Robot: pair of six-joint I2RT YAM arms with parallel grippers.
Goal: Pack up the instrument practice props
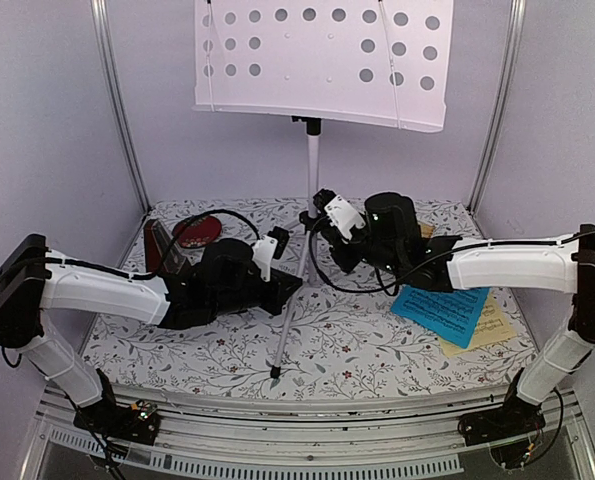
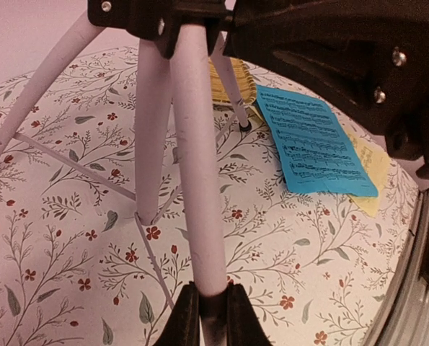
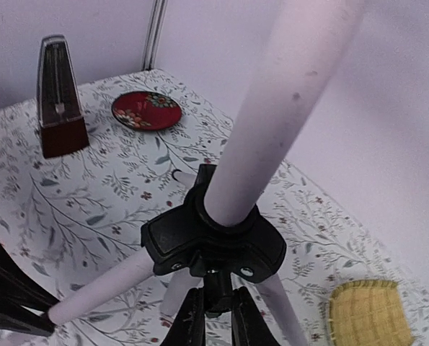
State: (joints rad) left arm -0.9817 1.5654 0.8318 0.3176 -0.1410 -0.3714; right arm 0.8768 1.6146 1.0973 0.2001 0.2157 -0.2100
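The white music stand [image 1: 322, 60] stands mid-table with its perforated desk up high. My left gripper [image 1: 289, 285] is shut on the stand's front tripod leg [image 2: 196, 158], which runs up from between the fingertips [image 2: 177, 321]. My right gripper [image 1: 322, 212] is shut on the black knob [image 3: 219, 288] under the tripod hub [image 3: 214, 241]. The dark red-brown metronome [image 1: 162, 245] stands upright at the back left, also in the right wrist view [image 3: 59, 101]. The blue sheet [image 1: 442, 312] lies on the pale-yellow sheet [image 1: 497, 325] at the right; both show in the left wrist view [image 2: 311, 144], [image 2: 373, 166].
A red floral dish [image 1: 199, 232] lies behind the metronome. A yellow woven mat [image 3: 365, 313] lies near the back right, behind the stand. The table has a floral cloth [image 1: 357, 345], white walls on three sides and a metal rail at the near edge [image 1: 307, 410].
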